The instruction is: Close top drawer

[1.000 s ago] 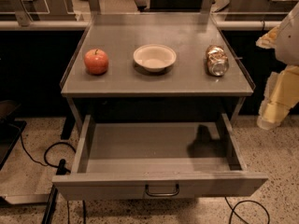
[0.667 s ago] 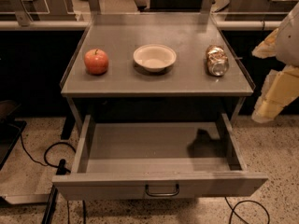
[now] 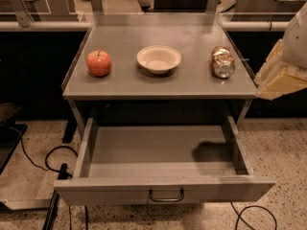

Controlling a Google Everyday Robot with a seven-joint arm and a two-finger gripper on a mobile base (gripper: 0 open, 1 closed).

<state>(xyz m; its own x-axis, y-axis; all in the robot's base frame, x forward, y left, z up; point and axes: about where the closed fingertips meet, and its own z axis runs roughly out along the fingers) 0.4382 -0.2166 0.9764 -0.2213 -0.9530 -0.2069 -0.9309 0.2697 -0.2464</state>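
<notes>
The top drawer (image 3: pixel 163 152) of the grey metal cabinet stands pulled far out towards me and is empty inside. Its flat front panel (image 3: pixel 96 191) faces me, with a small dark loop handle (image 3: pixel 166 196) at its centre. Only a white and cream part of my arm (image 3: pixel 284 68) shows at the right edge, beside the cabinet top and above the drawer's right side. That part is my gripper. The arm casts a dark shadow on the drawer floor at the right.
On the cabinet top (image 3: pixel 124 83) sit a red apple (image 3: pixel 99 63), a white bowl (image 3: pixel 159 59) and a crushed can (image 3: pixel 222 62). Black cables (image 3: pixel 53 159) lie on the speckled floor at the left and lower right. Glass-fronted counters stand behind.
The gripper at the right edge has partly closed. The drawer stays open and has not moved.
</notes>
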